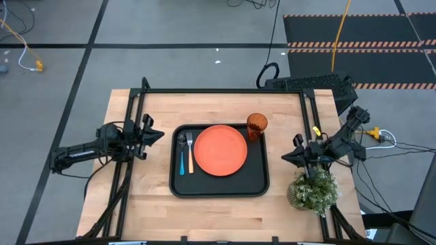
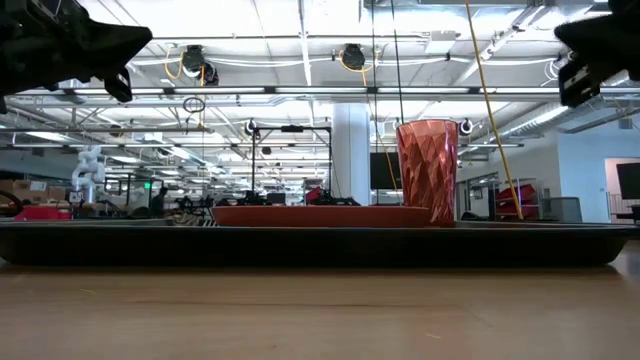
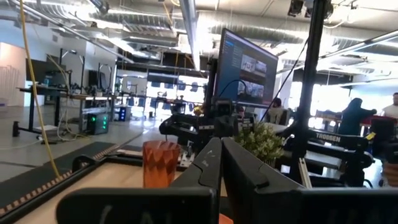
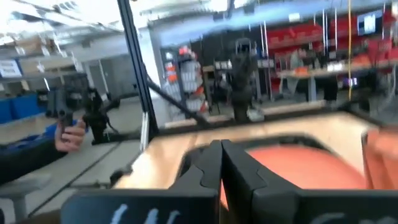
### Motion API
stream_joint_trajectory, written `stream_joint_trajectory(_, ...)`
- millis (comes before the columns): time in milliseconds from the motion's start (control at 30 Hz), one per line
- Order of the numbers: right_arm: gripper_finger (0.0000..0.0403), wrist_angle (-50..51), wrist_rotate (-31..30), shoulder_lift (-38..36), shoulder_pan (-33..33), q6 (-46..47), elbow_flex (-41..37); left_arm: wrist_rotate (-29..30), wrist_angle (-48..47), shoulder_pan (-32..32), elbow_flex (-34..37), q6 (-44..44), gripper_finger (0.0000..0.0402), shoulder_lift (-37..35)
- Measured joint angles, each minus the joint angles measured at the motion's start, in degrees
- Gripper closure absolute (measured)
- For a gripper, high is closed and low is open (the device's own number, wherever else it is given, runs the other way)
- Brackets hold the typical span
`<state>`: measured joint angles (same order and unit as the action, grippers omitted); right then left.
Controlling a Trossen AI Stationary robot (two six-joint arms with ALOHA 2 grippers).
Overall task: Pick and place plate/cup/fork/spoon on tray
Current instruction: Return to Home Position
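The black tray lies mid-table. On it rest the round orange plate, the fork with its tan handle, and the blue-handled spoon, both left of the plate. The orange cup stands upright at the tray's far right corner; the low view shows the cup beside the plate. My left gripper hovers left of the tray, shut and empty; its own view shows the left gripper closed. My right gripper hovers right of the tray, shut and empty, as the right gripper shows.
A small potted plant stands on the table near the right arm. Black frame rails run along both table sides. Bare wood lies in front of the tray. A person's hand shows in the room beyond.
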<state>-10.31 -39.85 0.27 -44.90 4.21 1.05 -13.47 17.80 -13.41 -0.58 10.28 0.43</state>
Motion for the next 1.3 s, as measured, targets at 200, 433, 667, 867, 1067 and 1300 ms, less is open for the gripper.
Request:
stream_joint_trajectory(200,0.0403,4.7,2.8,0.1,2.1,3.3,-0.1,0.0,0.0,0.0,0.0,-0.1,0.0387,0.0)
stream_joint_trajectory(433,0.0403,0.4,14.0,0.0,6.1,-2.5,-0.1,0.0,0.0,0.0,0.0,-0.1,0.0387,0.0)
stream_joint_trajectory(667,0.0403,-2.6,26.9,1.1,12.1,-3.1,-0.1,0.0,0.0,0.0,0.0,0.0,0.0387,0.0)
stream_joint_trajectory(867,0.0403,-2.2,35.7,3.6,20.1,0.3,-0.1,0.0,0.0,0.0,0.0,0.0,0.0387,0.0)
stream_joint_trajectory(1067,0.0403,0.1,41.7,5.0,24.9,8.7,-0.1,0.0,0.0,0.0,0.0,0.0,0.0387,0.0)
stream_joint_trajectory(1300,0.0403,0.7,41.6,5.0,24.8,22.9,-0.1,0.0,0.0,0.0,0.0,0.0,0.0387,0.0)
